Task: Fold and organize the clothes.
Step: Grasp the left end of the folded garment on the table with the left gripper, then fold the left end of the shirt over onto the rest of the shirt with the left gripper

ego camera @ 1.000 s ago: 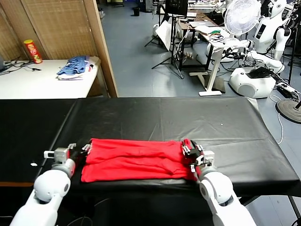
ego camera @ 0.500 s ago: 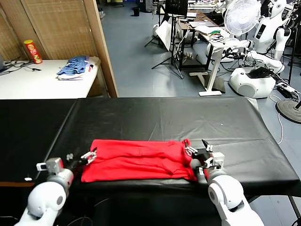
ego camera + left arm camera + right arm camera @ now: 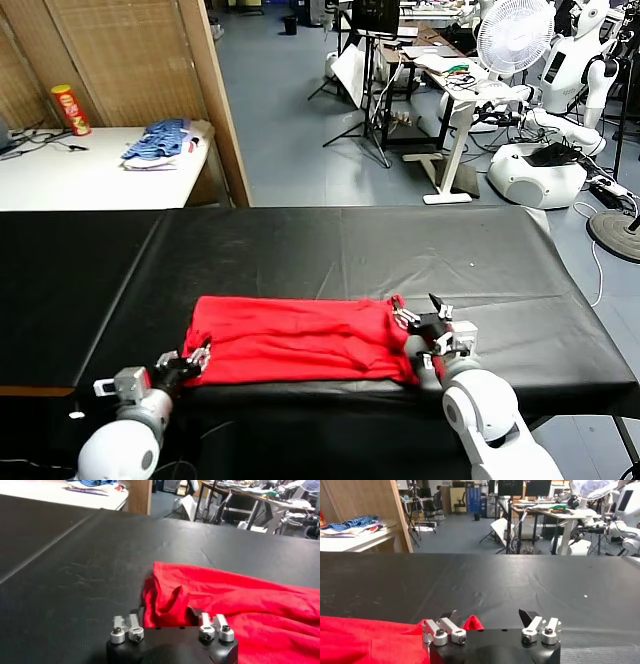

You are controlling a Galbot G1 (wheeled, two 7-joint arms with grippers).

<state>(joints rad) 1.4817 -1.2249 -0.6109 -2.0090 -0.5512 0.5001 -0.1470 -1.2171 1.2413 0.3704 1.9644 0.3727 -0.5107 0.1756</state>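
One black table (image 3: 350, 250) | red T-shirt (image 3: 300, 340) | cluttered workshop behind

looks like a robotics lab to me, big open room with a grey floor, white humanoid robots (image 3: 575, 60) parked along the far right, a desk fan (image 3: 515, 35) over a cluttered workbench (image 3: 455, 85), light stands and tripods (image 3: 365, 110) behind the black-covered table (image 3: 420, 250), plus a white side table (image 3: 80, 175) by a wooden partition (image 3: 215, 100)
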